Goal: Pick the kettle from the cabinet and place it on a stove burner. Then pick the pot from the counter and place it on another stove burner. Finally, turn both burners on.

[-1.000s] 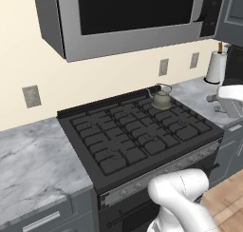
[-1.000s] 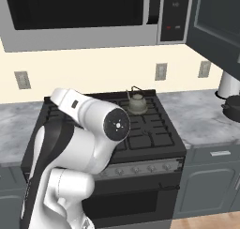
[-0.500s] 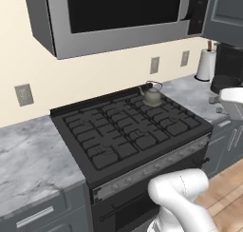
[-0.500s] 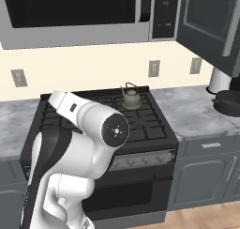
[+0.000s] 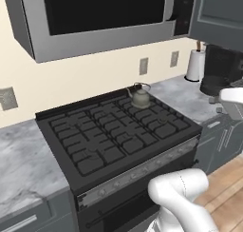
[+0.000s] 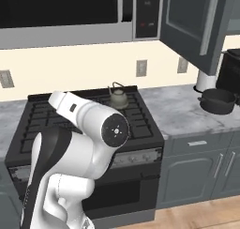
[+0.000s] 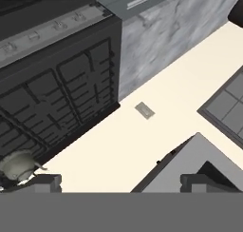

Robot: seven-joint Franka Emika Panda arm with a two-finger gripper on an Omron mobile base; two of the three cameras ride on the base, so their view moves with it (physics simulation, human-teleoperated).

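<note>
1. Kettle (image 5: 141,98) sits upright on the stove's (image 5: 114,136) back right burner, close to the wall; from my right camera I see it (image 6: 118,98) at the same back corner, spout turned left.
2. Pot (image 6: 217,100) stands on the counter (image 6: 180,111) right of the stove, well apart from the kettle, just beside a white roll (image 6: 205,80) at the wall.
3. Cabinet door (image 6: 194,24) hangs open above the pot; I cannot see inside the cabinet from here.
4. Gripper (image 7: 121,182): my hand camera shows its two dark fingertips (image 7: 45,182) set far apart with nothing between them, so the jaws stand wide and hold nothing.
5. On the hand camera the kettle (image 7: 18,165) lies just beside the left fingertip at the picture's edge, on the stove grate (image 7: 57,102).
6. Microwave (image 5: 95,17) hangs over the stove; two wall outlets (image 5: 144,65) sit behind the kettle.
7. Stove knobs (image 5: 142,167) line the front edge; I cannot tell their settings.
</note>
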